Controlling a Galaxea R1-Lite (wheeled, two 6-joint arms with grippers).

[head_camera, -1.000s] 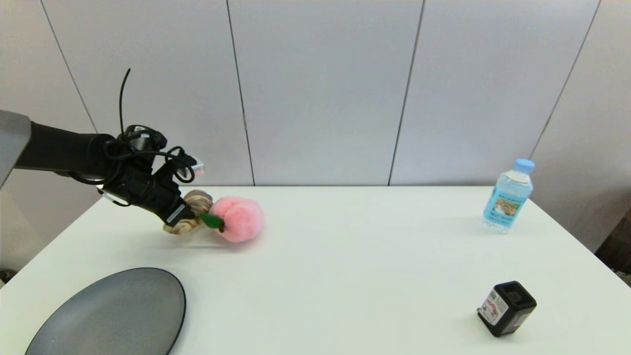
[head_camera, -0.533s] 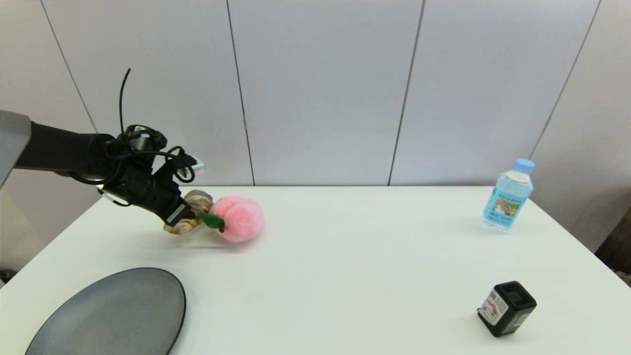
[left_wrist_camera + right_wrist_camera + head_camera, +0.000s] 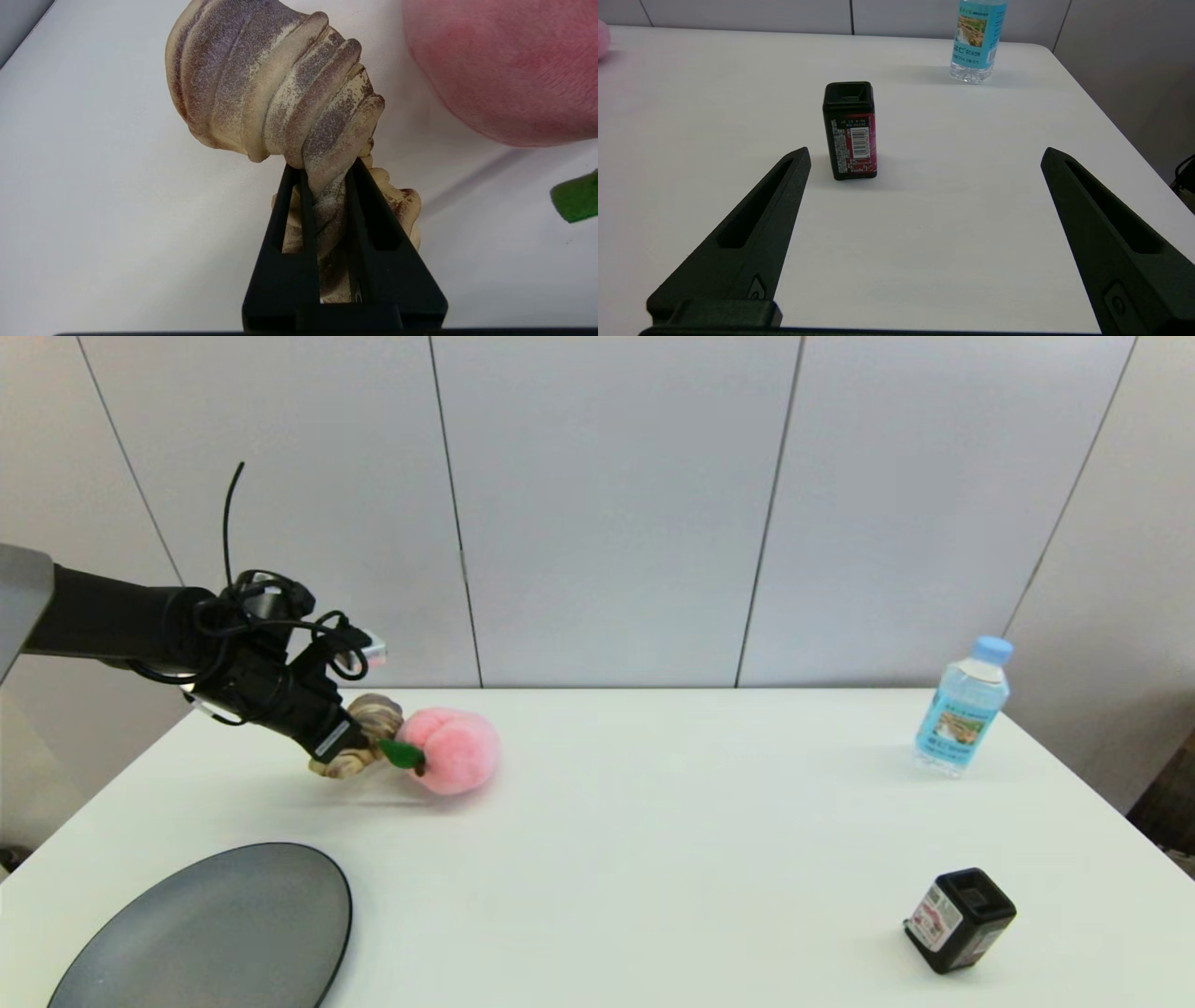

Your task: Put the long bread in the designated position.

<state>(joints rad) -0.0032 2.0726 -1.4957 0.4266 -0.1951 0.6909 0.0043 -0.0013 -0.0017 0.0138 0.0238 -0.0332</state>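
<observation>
At about ten o'clock on the worktop [image 3: 653,821], my left claw [image 3: 327,172] pinches the long bread [image 3: 359,739] across its middle, squeezing it thin; my arm hides much of the loaf from the head camera. Its long axis runs from seven o'clock near me toward one o'clock, far end raised; I cannot tell whether the near end touches the surface. Just right lies the pink plush peach [image 3: 453,749], not touching the loaf. At five o'clock stands a black box [image 3: 960,919], and a water bottle [image 3: 963,719] at two o'clock. My right claw [image 3: 924,158] is spread wide, just short of the box.
</observation>
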